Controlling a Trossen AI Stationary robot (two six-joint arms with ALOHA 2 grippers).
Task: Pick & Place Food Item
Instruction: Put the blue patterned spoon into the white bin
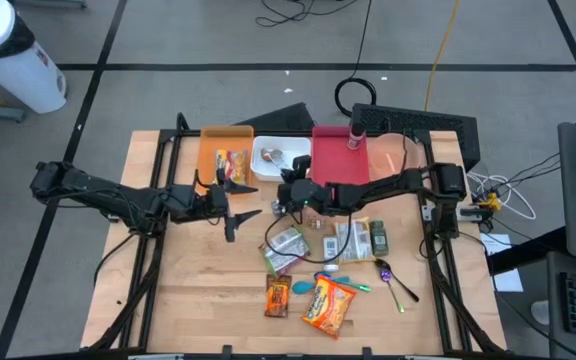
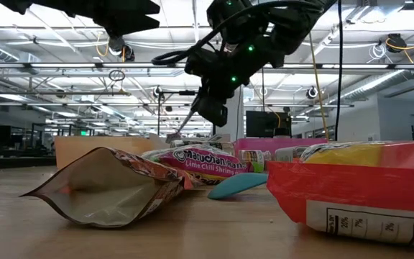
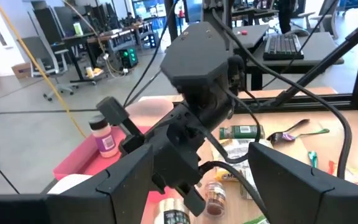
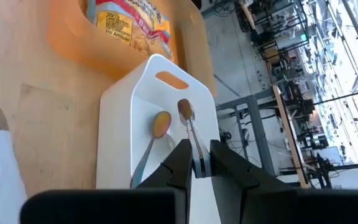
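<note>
My right gripper (image 1: pixel 286 195) hangs over the near edge of a white bin (image 1: pixel 260 148), shut on a metal spoon (image 4: pixel 189 124); the spoon also shows in the low view (image 2: pixel 185 119). A second spoon (image 4: pixel 157 127) lies in the bin (image 4: pixel 120 99). An orange tray (image 1: pixel 210 150) to the bin's left holds a food packet (image 1: pixel 231 165). My left gripper (image 1: pixel 235 214) is open and empty above the table, left of the right gripper. Loose food packets (image 1: pixel 286 245) and an orange bag (image 1: pixel 328 305) lie on the table toward the near edge. My right gripper pinches the spoon's handle (image 4: pixel 196 149) between its two fingertips. The spoon runs on past the fingers in line with them, its bowl (image 4: pixel 184 108) over the inside of the white bin. It is lifted clear and slants down below the gripper in the low view.
A pink tray (image 1: pixel 333 165) with a small bottle (image 1: pixel 354 137) stands right of the bin. Jars, a green-labelled bottle (image 1: pixel 377 237), a purple spoon (image 1: pixel 386 270) and a teal spoon (image 1: pixel 313 285) lie among the packets. The table's left part (image 1: pixel 183 280) is bare wood.
</note>
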